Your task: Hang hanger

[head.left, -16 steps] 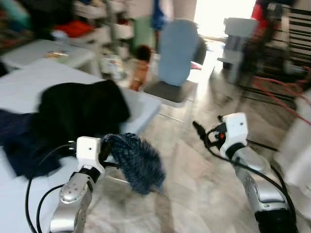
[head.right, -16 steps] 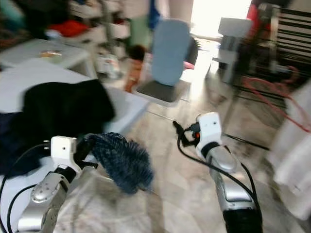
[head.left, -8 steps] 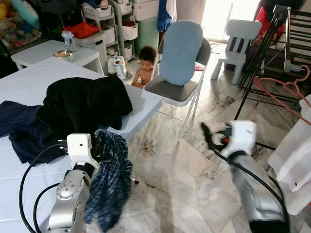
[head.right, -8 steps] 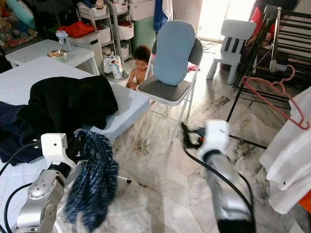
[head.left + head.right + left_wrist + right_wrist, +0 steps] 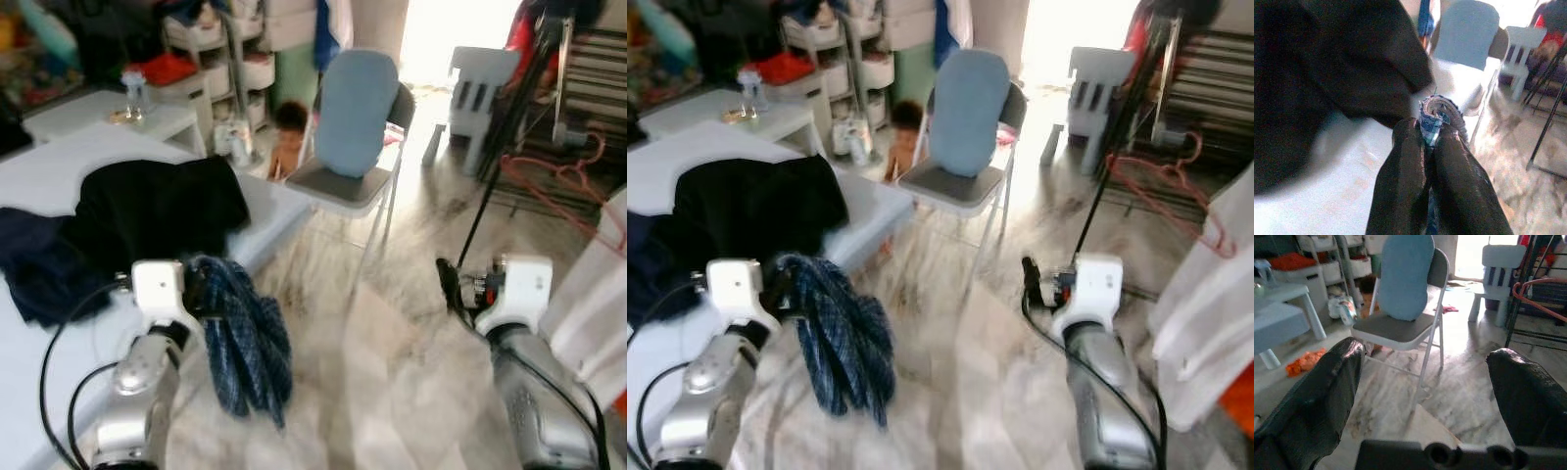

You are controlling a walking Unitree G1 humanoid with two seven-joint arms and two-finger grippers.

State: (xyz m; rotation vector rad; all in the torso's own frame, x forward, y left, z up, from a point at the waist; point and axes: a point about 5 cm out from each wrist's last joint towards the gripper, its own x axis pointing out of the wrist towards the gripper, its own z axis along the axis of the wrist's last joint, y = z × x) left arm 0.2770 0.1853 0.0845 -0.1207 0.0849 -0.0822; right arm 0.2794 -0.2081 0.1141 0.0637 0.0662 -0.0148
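Note:
My left gripper [image 5: 199, 291] is shut on a blue plaid garment [image 5: 245, 343], which hangs in a bunch beside the white table's edge. In the left wrist view the fingers [image 5: 1405, 166] pinch a fold of that plaid cloth [image 5: 1432, 120]. My right gripper [image 5: 449, 284] is held out over the marble floor; it is open, with nothing between its fingers [image 5: 1327, 391]. A pink hanger [image 5: 549, 186] hangs on the black drying rack [image 5: 534, 69] at the far right, and its curve [image 5: 1535, 286] is seen past the right fingers.
A white table [image 5: 59, 166] on the left carries black and navy clothes [image 5: 157, 211]. A folding chair with a blue cushion [image 5: 353, 117] stands ahead, and a child [image 5: 287, 132] sits behind it. A small white chair [image 5: 480, 83] and white cloth [image 5: 593, 284] are on the right.
The whole picture has shifted and blurred, so the camera moved. The plaid garment has swung and bunched under my left gripper. My right gripper sits a little further right.

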